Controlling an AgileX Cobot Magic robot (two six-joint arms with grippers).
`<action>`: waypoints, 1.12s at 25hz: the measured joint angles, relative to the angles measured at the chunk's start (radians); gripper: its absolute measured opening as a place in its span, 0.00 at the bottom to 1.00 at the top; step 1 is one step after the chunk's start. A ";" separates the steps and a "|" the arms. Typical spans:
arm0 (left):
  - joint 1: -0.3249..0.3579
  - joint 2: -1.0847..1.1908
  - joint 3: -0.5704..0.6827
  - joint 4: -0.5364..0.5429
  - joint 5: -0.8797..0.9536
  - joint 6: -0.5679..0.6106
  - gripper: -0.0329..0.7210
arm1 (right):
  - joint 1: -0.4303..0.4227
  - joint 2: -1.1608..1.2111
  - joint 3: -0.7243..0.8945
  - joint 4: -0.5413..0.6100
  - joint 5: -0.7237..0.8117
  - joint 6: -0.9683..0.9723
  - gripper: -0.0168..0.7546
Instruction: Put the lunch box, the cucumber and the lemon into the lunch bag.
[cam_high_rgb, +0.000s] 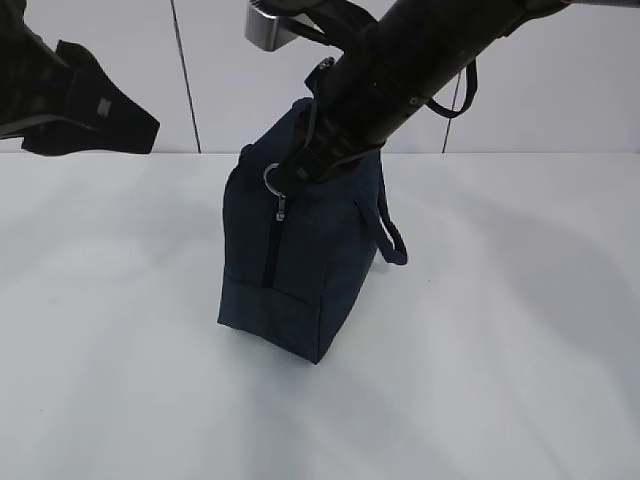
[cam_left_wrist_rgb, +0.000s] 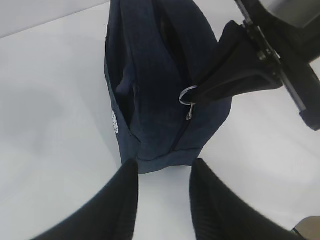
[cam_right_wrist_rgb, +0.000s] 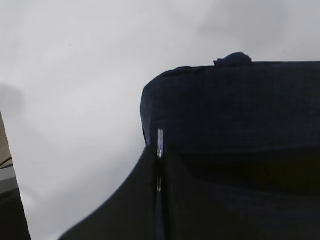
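lunch bag (cam_high_rgb: 300, 270): dark navy, standing upright near the middle of the white tabletop (cam_high_rgb: 110, 340), narrow end toward the exterior camera, well clear of every edge in view.
zipper (cam_high_rgb: 272, 255): runs down the bag's narrow end; along that end it looks closed.
ring pull (cam_high_rgb: 275, 178): silver ring at the top of the zipper, with a small metal tab hanging below it.
strap handle (cam_high_rgb: 392, 235): loops out from the bag's right side in the exterior view.
right gripper (cam_left_wrist_rgb: 200, 94): reaches down across the bag's top; its dark fingers (cam_left_wrist_rgb: 235, 75) are pressed together on the ring pull.
left gripper (cam_left_wrist_rgb: 162, 172): held high to the left of the bag, clear of it; its 2 fingers (cam_left_wrist_rgb: 125, 195) stand apart, with only bare tabletop between them.
left wrist view only: a small white printed mark (cam_left_wrist_rgb: 115, 122) on the bag's side panel, and a dark gap where the bag's unzipped top stands open.
right wrist view only: the ring (cam_right_wrist_rgb: 160, 142) seen edge-on, pinched at the fingertips against the bag's upper corner.
bag contents: hidden in all 3 views; cannot tell what is inside.
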 joint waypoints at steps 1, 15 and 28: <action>0.000 0.000 0.000 -0.002 -0.002 0.000 0.36 | 0.000 0.000 0.000 0.002 0.000 0.000 0.05; 0.000 0.006 0.000 -0.014 -0.025 0.000 0.37 | -0.001 0.000 0.000 0.028 0.005 0.000 0.05; 0.000 0.102 0.003 -0.014 -0.028 0.130 0.66 | -0.001 0.000 0.000 0.030 0.005 0.000 0.05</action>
